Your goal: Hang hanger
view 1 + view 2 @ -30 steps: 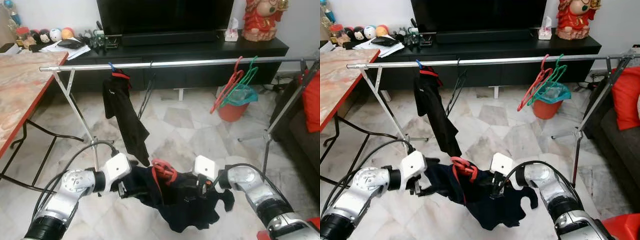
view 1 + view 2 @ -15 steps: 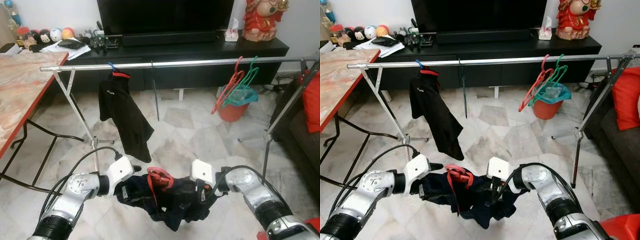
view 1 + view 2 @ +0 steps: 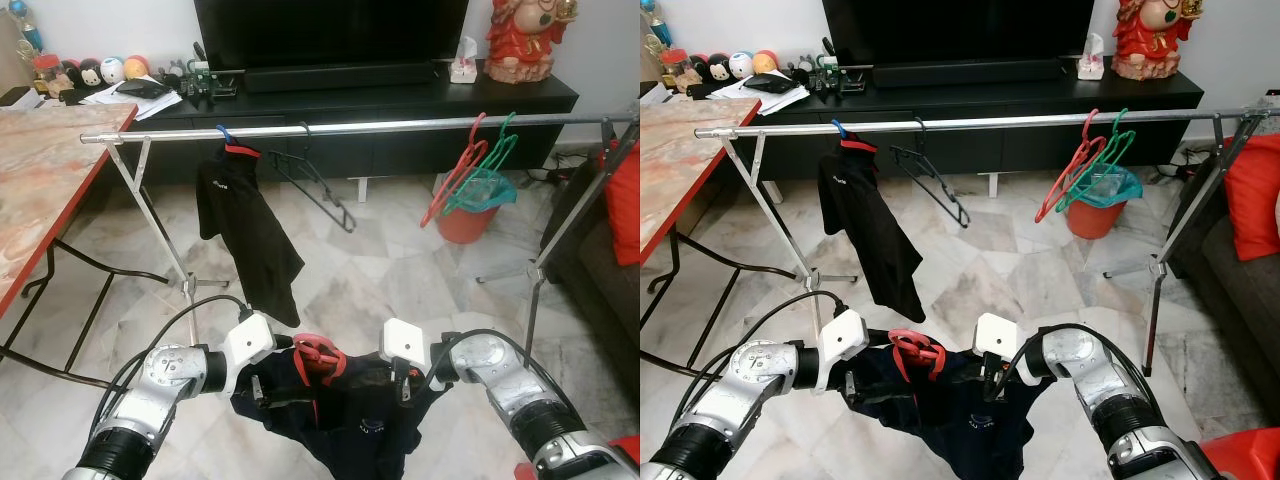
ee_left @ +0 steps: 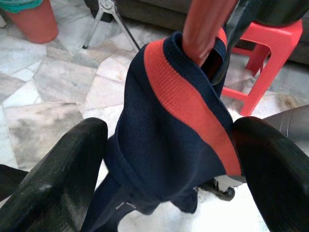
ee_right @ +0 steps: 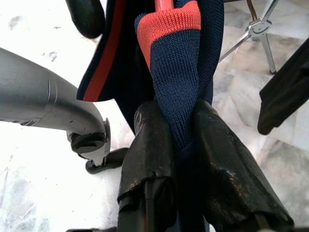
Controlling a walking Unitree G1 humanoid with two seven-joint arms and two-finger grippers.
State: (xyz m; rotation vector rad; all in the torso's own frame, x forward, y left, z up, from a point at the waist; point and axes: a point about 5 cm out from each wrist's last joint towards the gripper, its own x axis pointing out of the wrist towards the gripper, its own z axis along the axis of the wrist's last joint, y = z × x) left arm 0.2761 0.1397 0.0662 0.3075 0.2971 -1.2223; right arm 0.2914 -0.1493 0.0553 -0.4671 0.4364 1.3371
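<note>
Both arms reach forward low over the marble floor (image 3: 400, 260), carrying between them a navy garment (image 3: 345, 420) with red trim, draped on a red hanger (image 3: 318, 355) whose hook pokes up between the two wrists. The right gripper (image 5: 181, 145) is pinched tight on a fold of the navy knit at its red-banded edge, the fabric squeezed between both black fingers. The left gripper (image 4: 164, 164) has its fingers spread wide on either side of the red-striped cloth, which hangs off the red hanger's end; I cannot tell whether the fingers actually press it.

Compared with a second ago, the garment now hangs flatter and lower between the arms, less bunched than half a second back, and the left arm has shifted slightly inward. Up on the silver rail (image 3: 380, 126), the empty black hanger (image 3: 318, 175) has swung out to the right at a slant, where it hung nearly straight down a moment before. The black shirt (image 3: 245, 235) on the blue-hooked hanger stays on the rail to its left, and the red and green hangers (image 3: 470, 165) stay far to the right, above the orange bin (image 3: 468, 215).
</note>
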